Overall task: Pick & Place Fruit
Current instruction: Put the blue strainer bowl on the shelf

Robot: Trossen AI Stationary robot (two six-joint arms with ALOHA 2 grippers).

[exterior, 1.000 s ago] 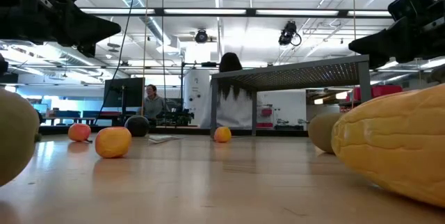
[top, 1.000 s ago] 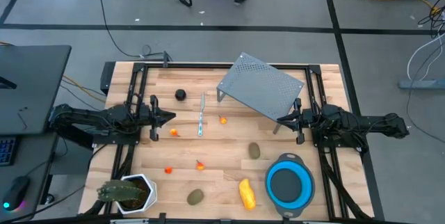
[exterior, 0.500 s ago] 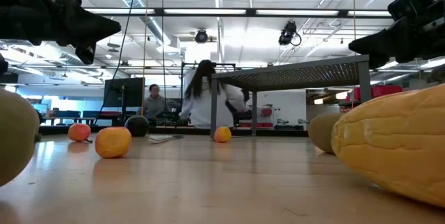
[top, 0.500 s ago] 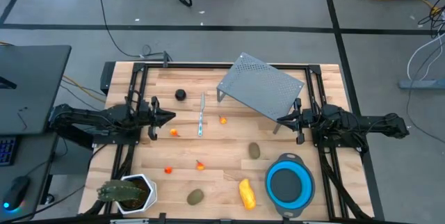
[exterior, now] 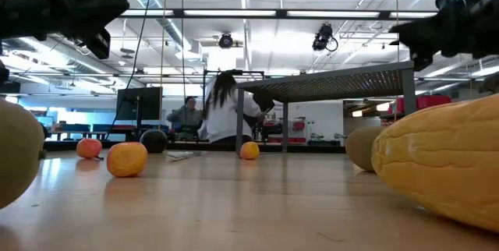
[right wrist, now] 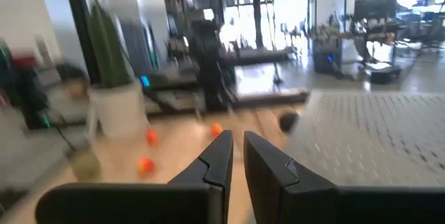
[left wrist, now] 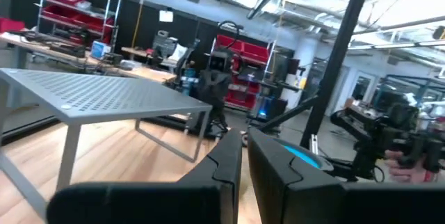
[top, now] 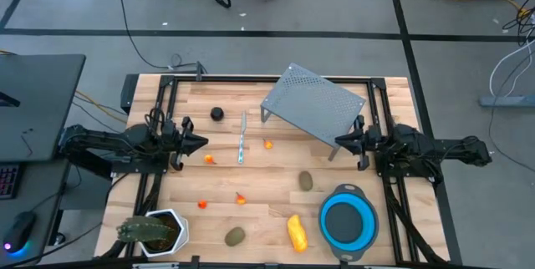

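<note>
We held our left gripper (top: 203, 143) at the table's left edge, fingers together and empty, clear of the fruit so nothing got knocked. The dark round fruit (top: 216, 114) sat near it. Small orange-red bits (top: 209, 159) lay scattered mid-table beside the pale-blue stick (top: 242, 138). One olive-brown oval (top: 235, 236) and the yellow piece (top: 296, 231) rested near the front edge, the other oval (top: 306, 181) further in, all outside the blue bowl (top: 347, 223), their likely destination. Our right gripper (top: 338, 143) waited by the grey perforated stand (top: 313, 104), fingers together, holding nothing.
</note>
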